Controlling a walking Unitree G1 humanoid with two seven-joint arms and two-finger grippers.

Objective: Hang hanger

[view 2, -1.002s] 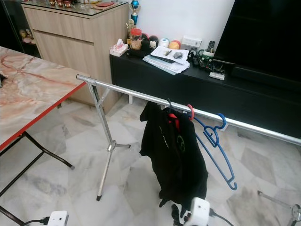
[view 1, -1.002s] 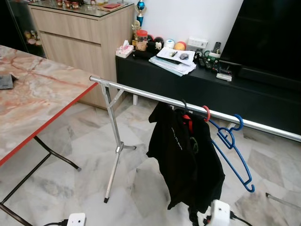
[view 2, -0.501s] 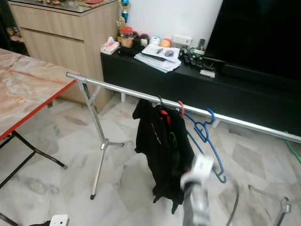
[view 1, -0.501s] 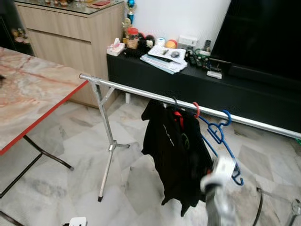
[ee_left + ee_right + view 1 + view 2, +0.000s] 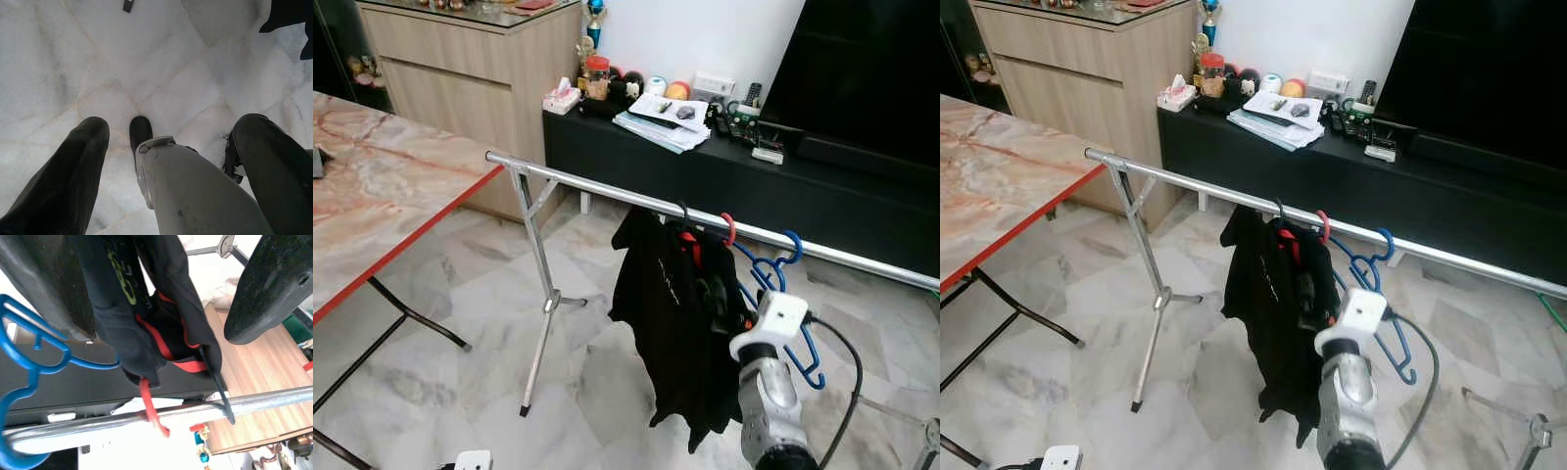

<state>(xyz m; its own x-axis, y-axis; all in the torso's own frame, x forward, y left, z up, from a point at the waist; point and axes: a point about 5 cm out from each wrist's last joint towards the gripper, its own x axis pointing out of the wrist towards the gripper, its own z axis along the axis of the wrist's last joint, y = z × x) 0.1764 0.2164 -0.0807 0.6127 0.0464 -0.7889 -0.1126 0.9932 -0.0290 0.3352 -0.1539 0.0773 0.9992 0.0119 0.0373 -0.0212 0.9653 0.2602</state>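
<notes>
Risen since a moment ago, right tool gapes, released, by the light, stiff hanger; grasp its neck.

Garment and hanger hang on rail, table left.

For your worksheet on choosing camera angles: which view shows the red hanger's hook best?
The right wrist view: the red hanger's hook appears close up, curled over the silver rail. Both eye views show it as a small red loop above the black garment. The left wrist view faces the floor.
</notes>
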